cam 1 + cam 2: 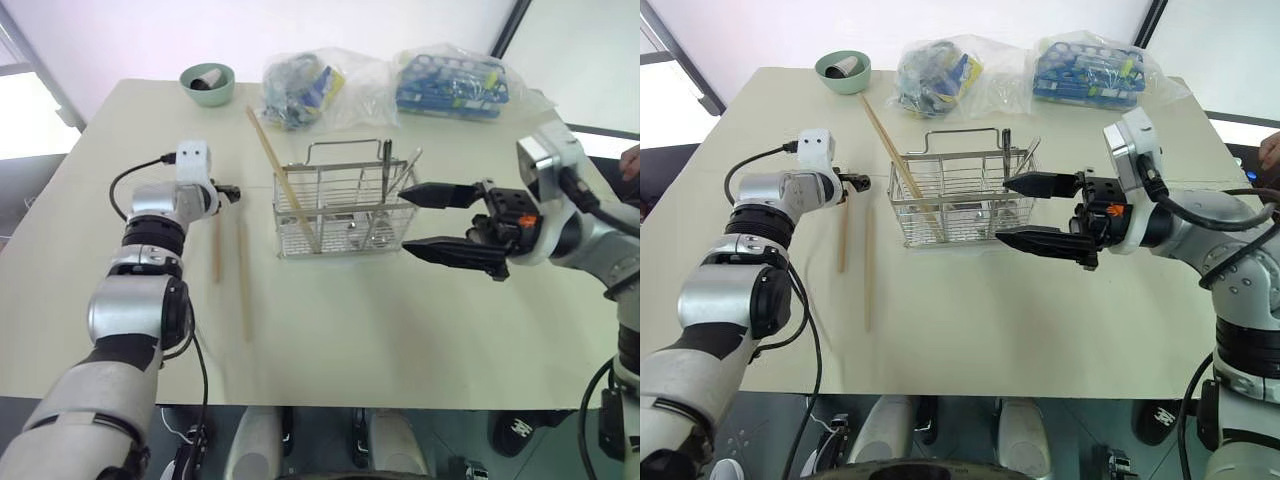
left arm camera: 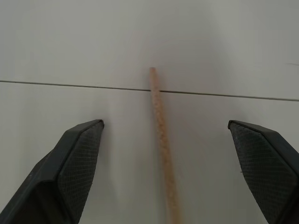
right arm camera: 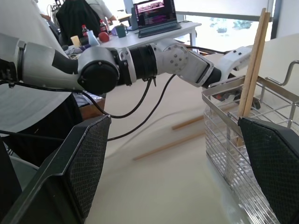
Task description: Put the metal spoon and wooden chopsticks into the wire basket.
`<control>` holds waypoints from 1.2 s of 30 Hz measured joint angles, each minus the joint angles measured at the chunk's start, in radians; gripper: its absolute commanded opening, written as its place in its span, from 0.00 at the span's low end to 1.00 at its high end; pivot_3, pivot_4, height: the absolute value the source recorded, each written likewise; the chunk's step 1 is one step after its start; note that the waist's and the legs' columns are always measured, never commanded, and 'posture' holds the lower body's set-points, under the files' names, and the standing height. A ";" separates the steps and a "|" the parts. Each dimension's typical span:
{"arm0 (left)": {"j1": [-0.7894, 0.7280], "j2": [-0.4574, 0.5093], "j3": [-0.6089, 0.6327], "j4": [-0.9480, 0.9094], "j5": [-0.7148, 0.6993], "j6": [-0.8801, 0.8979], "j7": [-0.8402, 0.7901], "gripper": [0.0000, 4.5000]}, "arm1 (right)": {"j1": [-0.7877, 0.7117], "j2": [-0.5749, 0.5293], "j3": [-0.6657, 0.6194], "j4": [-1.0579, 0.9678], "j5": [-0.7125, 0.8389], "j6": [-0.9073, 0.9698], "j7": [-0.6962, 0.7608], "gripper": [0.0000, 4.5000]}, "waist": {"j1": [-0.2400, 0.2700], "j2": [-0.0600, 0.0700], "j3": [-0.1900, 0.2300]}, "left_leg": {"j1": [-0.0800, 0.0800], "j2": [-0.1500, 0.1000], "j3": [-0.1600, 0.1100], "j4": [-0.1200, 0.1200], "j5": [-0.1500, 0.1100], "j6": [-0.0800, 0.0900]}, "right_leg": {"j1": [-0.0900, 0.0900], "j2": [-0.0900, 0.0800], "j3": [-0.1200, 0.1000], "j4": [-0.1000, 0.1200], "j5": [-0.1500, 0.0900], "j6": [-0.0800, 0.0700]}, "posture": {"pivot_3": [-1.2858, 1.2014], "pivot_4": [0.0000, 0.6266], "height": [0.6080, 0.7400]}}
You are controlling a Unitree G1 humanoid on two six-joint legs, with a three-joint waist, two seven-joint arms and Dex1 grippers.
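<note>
The wire basket (image 1: pixel 340 205) stands mid-table. A pair of wooden chopsticks (image 1: pixel 278 170) leans in its left end, tips sticking out toward the back. A slim silver handle (image 1: pixel 410 168), which looks like the metal spoon, leans out of its right end. Two more chopsticks (image 1: pixel 215 245) (image 1: pixel 243 285) lie flat on the table to the left of the basket. My left gripper (image 1: pixel 230 191) is low over the far end of the nearer-left one, open, with that stick (image 2: pixel 161 140) between its fingers (image 2: pixel 79 158). My right gripper (image 1: pixel 432 222) hangs open beside the basket's right end, empty.
A green bowl (image 1: pixel 207 83) sits at the back left. Two clear plastic bags of blue items (image 1: pixel 305 85) (image 1: pixel 455 85) lie behind the basket. A person's hand (image 1: pixel 630 160) shows at the right edge. Bare table (image 1: pixel 380 320) lies in front of the basket.
</note>
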State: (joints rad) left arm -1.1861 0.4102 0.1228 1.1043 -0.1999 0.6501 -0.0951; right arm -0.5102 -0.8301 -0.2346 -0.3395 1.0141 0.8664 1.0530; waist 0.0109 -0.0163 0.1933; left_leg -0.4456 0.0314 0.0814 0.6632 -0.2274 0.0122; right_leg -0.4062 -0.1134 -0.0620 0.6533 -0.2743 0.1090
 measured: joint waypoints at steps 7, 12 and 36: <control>-0.033 -0.010 0.014 0.055 0.031 -0.004 -0.004 0.01 | 0.000 0.002 -0.010 0.000 0.013 0.000 -0.027 1.00 | 0.007 0.000 0.000 | 0.000 -0.001 0.000 0.001 0.000 0.001 | 0.001 -0.001 0.000 0.000 0.000 0.000 | 0.52 0.24 0.83; -0.037 -0.017 0.020 0.068 0.048 -0.032 0.017 0.01 | -0.001 0.006 -0.010 0.001 0.013 -0.001 -0.035 1.00 | 0.003 0.000 0.000 | 0.000 -0.001 0.000 0.001 0.000 0.001 | 0.001 -0.001 0.000 0.000 0.001 0.001 | 0.52 0.24 0.83; 0.054 -0.027 0.397 -1.163 -0.924 0.126 -0.100 0.01 | 0.004 -0.036 -0.056 0.011 0.061 0.050 -0.115 1.00 | 0.004 -0.004 0.002 | 0.003 -0.002 -0.001 0.003 -0.001 0.002 | 0.007 -0.002 -0.001 -0.003 0.002 0.003 | 0.52 0.24 0.83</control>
State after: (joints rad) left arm -1.1319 0.3835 0.5194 -0.0588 -1.1242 0.7757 -0.1949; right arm -0.5061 -0.8657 -0.2908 -0.3281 1.0749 0.9162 0.9379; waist 0.0144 -0.0203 0.1954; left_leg -0.4426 0.0298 0.0802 0.6663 -0.2283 0.0139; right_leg -0.3988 -0.1156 -0.0630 0.6500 -0.2721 0.1118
